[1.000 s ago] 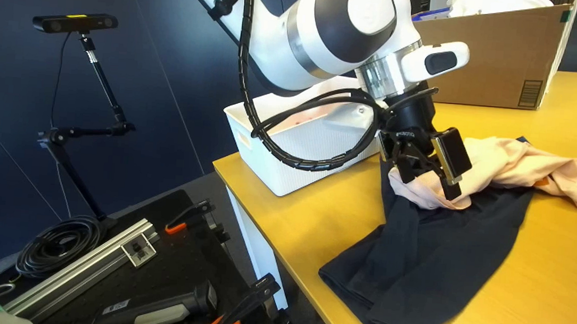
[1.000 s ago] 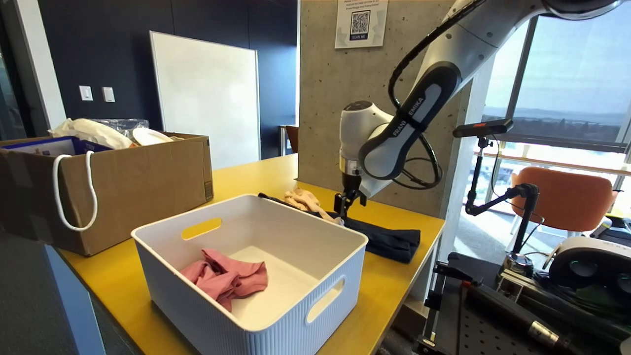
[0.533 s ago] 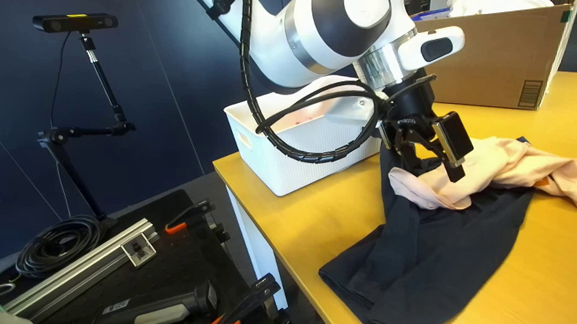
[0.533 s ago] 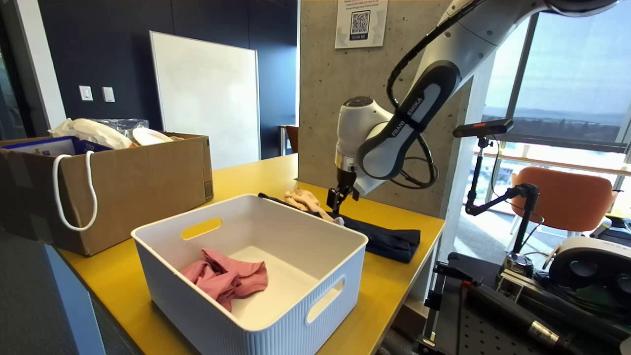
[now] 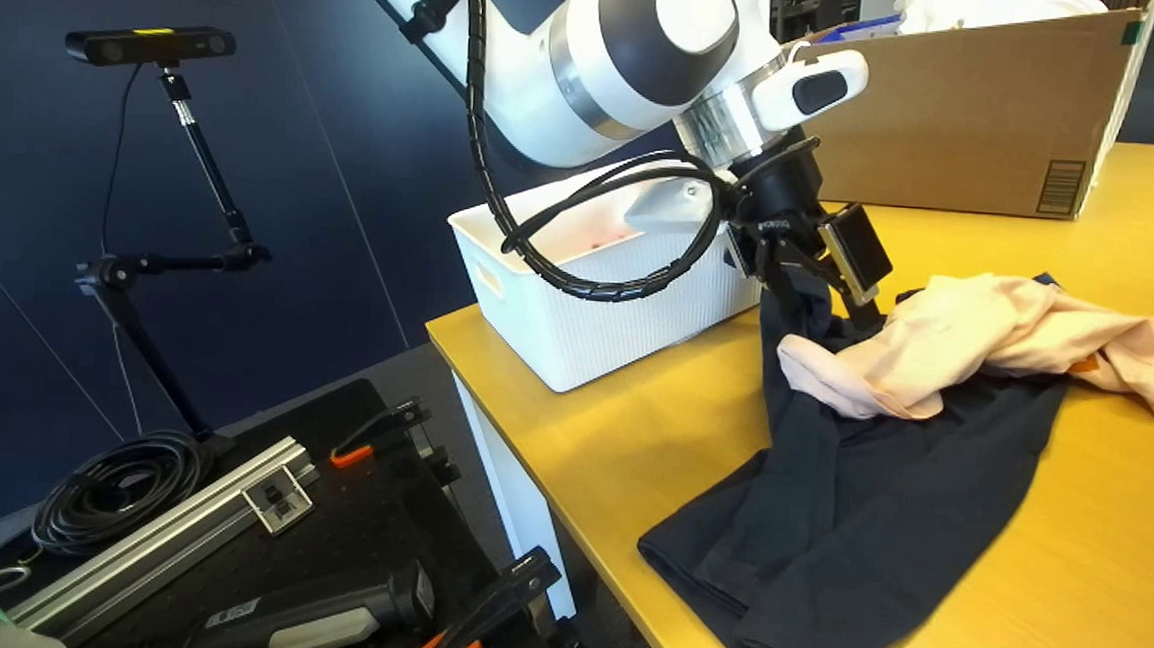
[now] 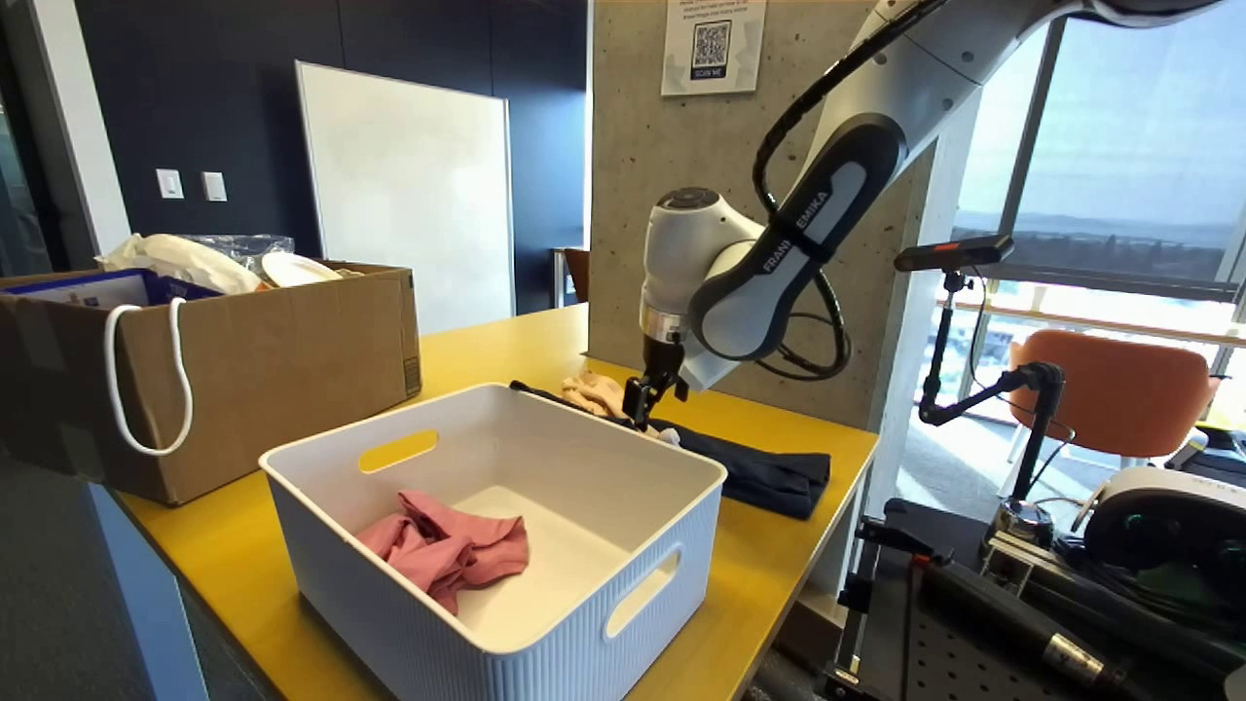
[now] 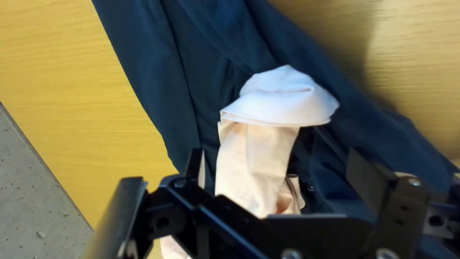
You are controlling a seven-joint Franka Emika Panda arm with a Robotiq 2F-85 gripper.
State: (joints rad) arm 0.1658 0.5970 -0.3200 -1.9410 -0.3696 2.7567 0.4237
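The peach cloth lies bunched lengthwise on a navy garment; the wrist view shows one end turned over into a paler, folded cuff. In an exterior view the other end runs off the garment, loosely twisted, onto the yellow wood surface. The tool points down over both: fingers spread wide, one on each side of the peach cloth as seen in the wrist view. Whether the fingertips touch the fabric cannot be told, black against navy. The navy garment is creased, with one folded end near the edge of the surface.

Just beside the garment: a white bin with ribbed walls, a crumpled pink cloth on its floor. Farther along the surface: a cardboard box, filled past its rim with white items.

Beyond the surface: a concrete pillar bearing a printed sign, a whiteboard, an orange chair. Off to the side, a black platform carries a camera on a jointed stand, a coiled black cable and a metal rail.
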